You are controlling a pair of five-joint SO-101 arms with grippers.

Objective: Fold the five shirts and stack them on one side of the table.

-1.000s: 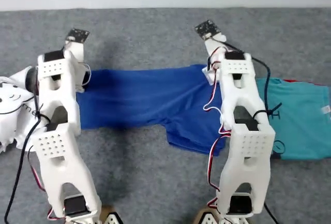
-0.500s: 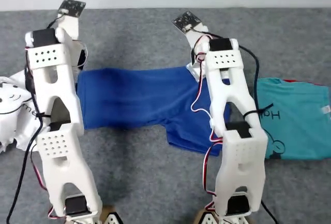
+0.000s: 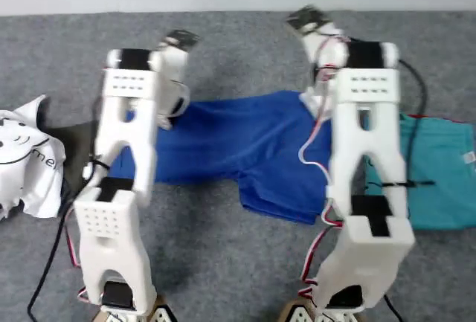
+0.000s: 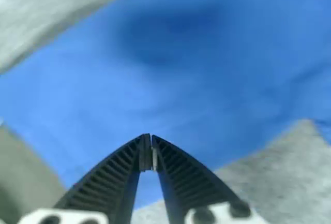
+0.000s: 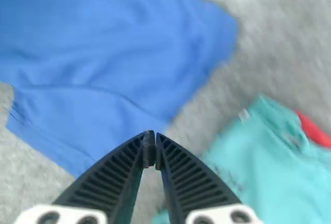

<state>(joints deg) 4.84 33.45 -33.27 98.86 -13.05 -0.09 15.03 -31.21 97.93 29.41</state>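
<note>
A blue shirt (image 3: 238, 143) lies spread across the middle of the grey table, one sleeve pointing to the front. My left gripper (image 3: 166, 111) hangs over the shirt's left part, and the left wrist view has it (image 4: 150, 153) shut and empty above the blue cloth (image 4: 207, 53). Over the shirt's right far corner is my right gripper (image 3: 317, 99). It (image 5: 153, 150) is shut too, holding nothing, above the edge where the blue cloth (image 5: 93, 43) meets the table. A teal shirt (image 3: 439, 181) lies folded at the right.
A white printed shirt (image 3: 26, 158) lies crumpled at the left edge, with a dark cloth (image 3: 74, 143) beside it. A red garment (image 3: 420, 117) peeks out from under the teal shirt (image 5: 269, 162). Bare grey table (image 3: 223, 262) runs along the front and the far side.
Both arms have swung to the right. The left gripper has moved from the shirt's left end to above the blue cloth. The blue shirt lies much as before.
</note>
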